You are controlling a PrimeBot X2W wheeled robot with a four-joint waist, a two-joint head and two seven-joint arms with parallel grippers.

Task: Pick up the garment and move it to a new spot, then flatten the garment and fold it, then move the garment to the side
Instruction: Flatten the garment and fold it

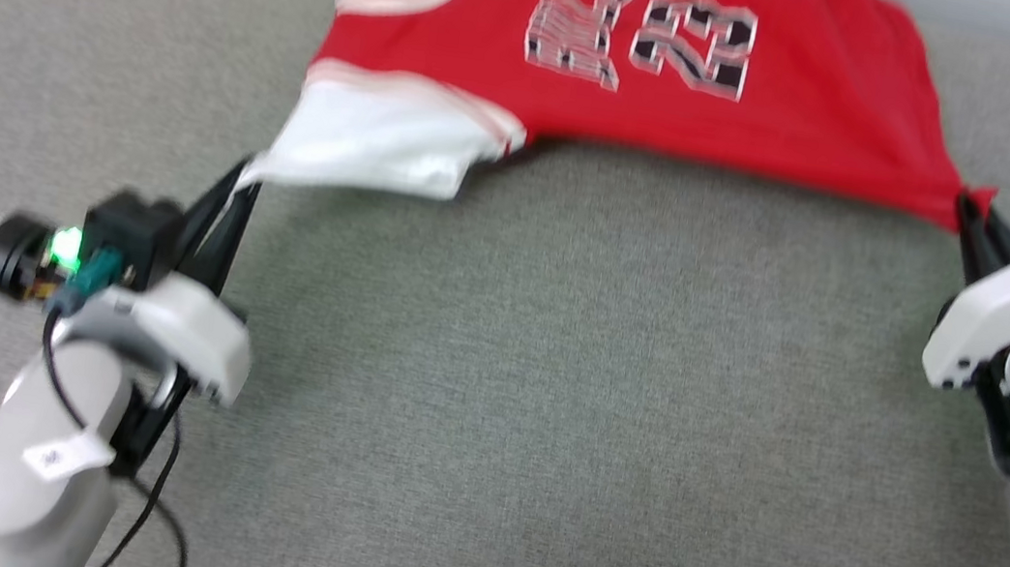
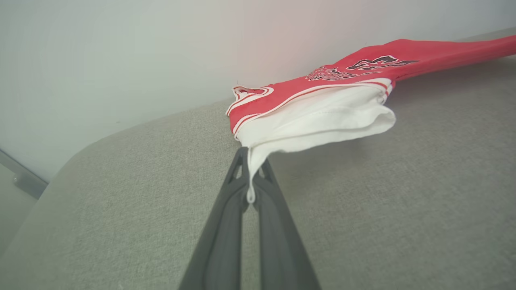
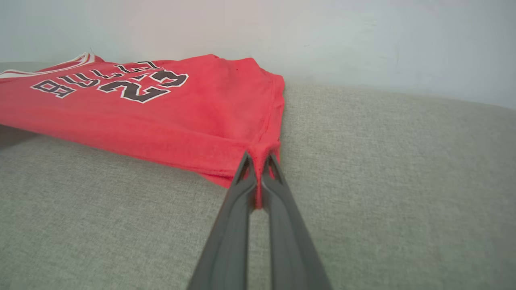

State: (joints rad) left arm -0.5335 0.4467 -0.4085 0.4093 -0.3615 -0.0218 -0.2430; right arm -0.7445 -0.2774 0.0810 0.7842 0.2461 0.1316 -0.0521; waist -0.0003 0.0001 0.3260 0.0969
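in left hand (image 2: 252,159) — garment (image 2: 322,112), white sleeve

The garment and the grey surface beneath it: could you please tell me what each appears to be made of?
The garment: soft knit cloth, probably cotton or a blend, with a matte finish; it drapes and wrinkles loosely and has a stitched hem. The grey surface: woven, upholstery-like fabric, also matte, with a fine flecked weave and a rounded corner that seems padded.

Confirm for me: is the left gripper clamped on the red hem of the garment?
No, the left gripper pinches the white sleeve of the garment, not red cloth.
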